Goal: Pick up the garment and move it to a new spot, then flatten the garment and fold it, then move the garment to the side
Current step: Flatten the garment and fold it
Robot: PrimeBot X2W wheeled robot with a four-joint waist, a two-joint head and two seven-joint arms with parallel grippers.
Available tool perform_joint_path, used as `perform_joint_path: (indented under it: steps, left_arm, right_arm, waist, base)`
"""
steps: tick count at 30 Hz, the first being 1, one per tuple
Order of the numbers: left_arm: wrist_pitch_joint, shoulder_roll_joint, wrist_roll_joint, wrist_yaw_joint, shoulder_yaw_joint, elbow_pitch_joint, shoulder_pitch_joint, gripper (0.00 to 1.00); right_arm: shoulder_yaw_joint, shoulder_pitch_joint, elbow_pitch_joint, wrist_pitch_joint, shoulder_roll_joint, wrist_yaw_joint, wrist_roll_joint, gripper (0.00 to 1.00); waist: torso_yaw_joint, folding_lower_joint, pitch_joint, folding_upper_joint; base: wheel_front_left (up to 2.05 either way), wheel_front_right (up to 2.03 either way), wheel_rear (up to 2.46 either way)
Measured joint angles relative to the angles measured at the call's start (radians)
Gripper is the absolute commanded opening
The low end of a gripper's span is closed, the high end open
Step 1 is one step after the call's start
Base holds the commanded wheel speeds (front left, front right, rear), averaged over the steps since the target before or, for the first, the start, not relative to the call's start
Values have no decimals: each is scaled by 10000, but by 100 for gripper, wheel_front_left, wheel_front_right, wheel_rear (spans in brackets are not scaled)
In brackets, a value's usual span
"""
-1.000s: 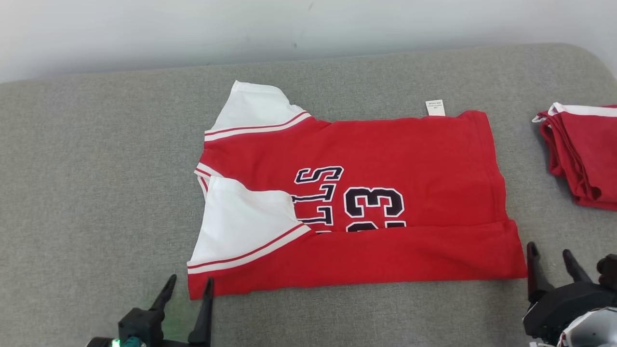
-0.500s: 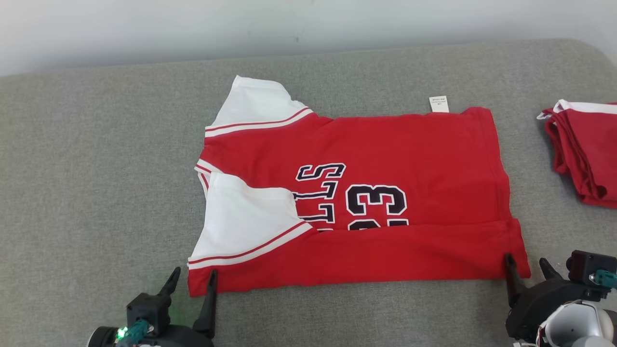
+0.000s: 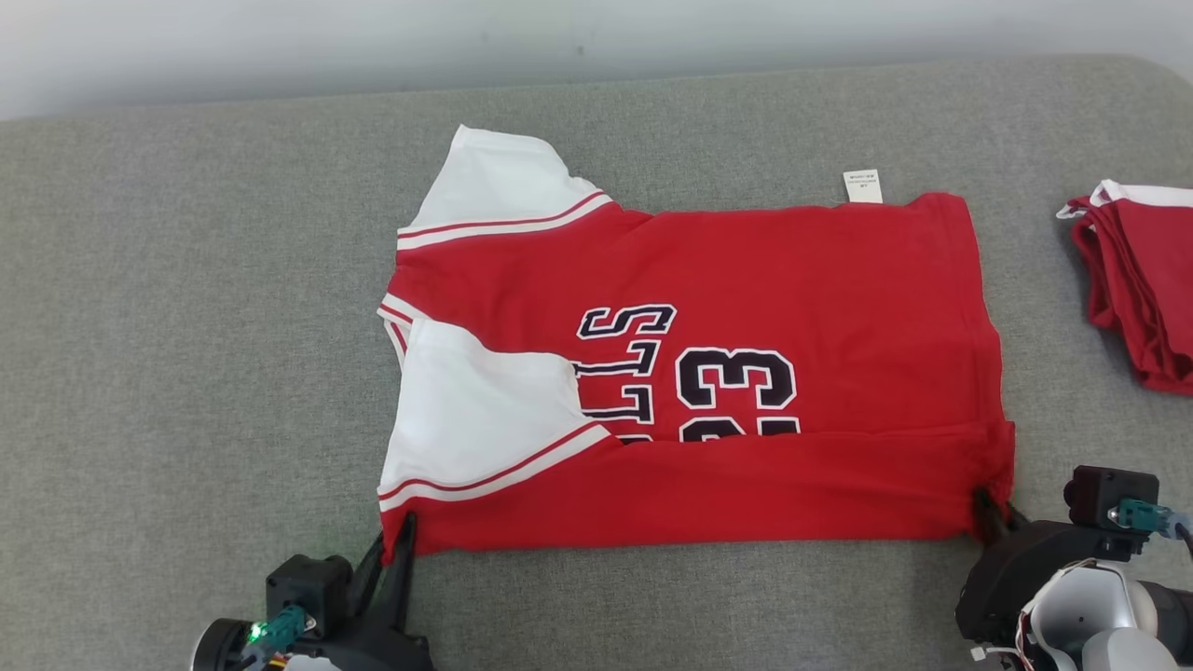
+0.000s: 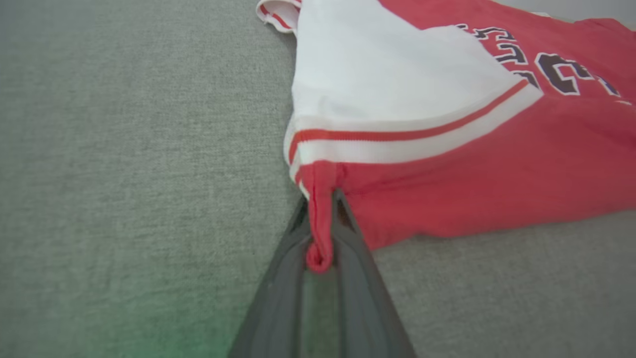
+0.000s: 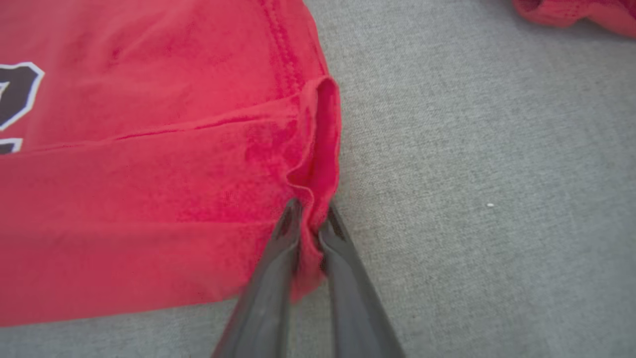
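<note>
The garment (image 3: 746, 280) is a red jersey with white sleeves and dark lettering, lying flat on the grey cushion with its near long edge folded over. My left gripper (image 3: 396, 536) is shut on the garment's near left corner; in the left wrist view the red cloth (image 4: 320, 219) bunches between the two fingers of the left gripper (image 4: 320, 196). My right gripper (image 3: 990, 508) is shut on the near right corner, and the right wrist view shows the hem (image 5: 318, 164) pinched by the right gripper (image 5: 308, 206).
A second folded red garment (image 3: 1142, 280) lies at the right edge of the grey cushion (image 3: 186, 326). A pale wall (image 3: 280, 47) runs along the far side. Bare grey fabric stretches to the left of the jersey.
Both grippers moved in from beside the near corners and closed on the cloth, which now puckers at each corner. The head camera has shifted slightly.
</note>
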Motion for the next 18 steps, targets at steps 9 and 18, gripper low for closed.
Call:
perform_joint_path:
  steps: [9,18]
  left_arm:
    - [40,-25,-151,-38,-42,44,88,0]
    - [69,44,-522,-35,-31,-198,878,0]
  right_arm:
    - [-65,185,-127,-96,19,0,207,0]
    - [-357,1176,-955,151,33,0,541,0]
  waist:
    - [14,0,-296,1]
    - [192,0,-902,0]
  base:
    - [0,0,0]
    - [0,0,0]
